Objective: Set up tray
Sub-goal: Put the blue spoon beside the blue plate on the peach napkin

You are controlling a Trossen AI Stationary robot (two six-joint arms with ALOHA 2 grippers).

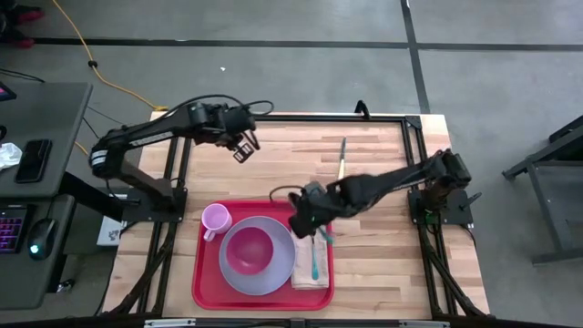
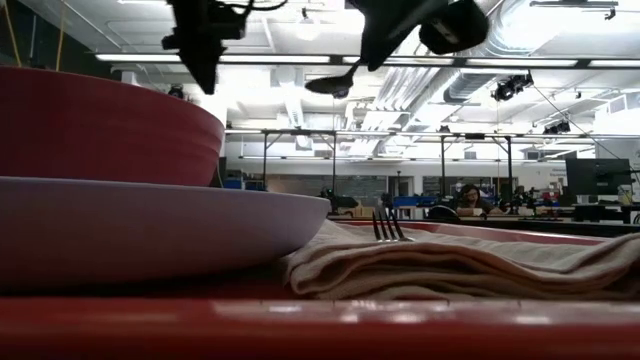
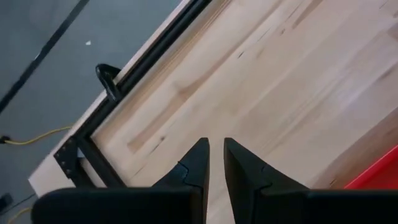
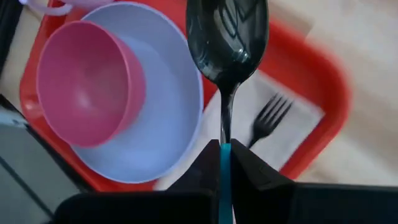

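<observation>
Near the 6 o'clock edge of the table (image 1: 383, 164) you see the tray (image 1: 208, 290), red and low-rimmed, with its long side running from 9 to 3 o'clock. On it rest a lavender plate (image 1: 273, 273) carrying a pink bowl (image 1: 248, 250). A pink mug (image 1: 215, 219) stands in the tray's corner toward 10 o'clock. A folded beige napkin (image 1: 303, 273) lies at the tray's 3 o'clock end, just beside the plate, with a fork (image 4: 266, 121) lying on it.

The right gripper (image 1: 303, 221) hangs above the napkin's 12 o'clock end. Its fingers are clamped tight on the teal handle of a spoon (image 4: 227, 37); the dark bowl of the spoon points out ahead of them and is clear of the tray.

The left gripper (image 1: 244, 146) waits over bare wood toward 11 o'clock, well apart from the tray. Its fingers (image 3: 196, 165) stand slightly parted and hold nothing.

A knife (image 1: 342, 157) lies on the table toward 12 o'clock, apart from the tray.

Step in hand, as you may judge: placing the spoon on the napkin beside the fork. The next move calls for you to lower the spoon until it lies flat on the cloth, parallel to the fork and clear of the plate's rim, and only then part the fingers. The knife appears to be the piece left to fetch.
</observation>
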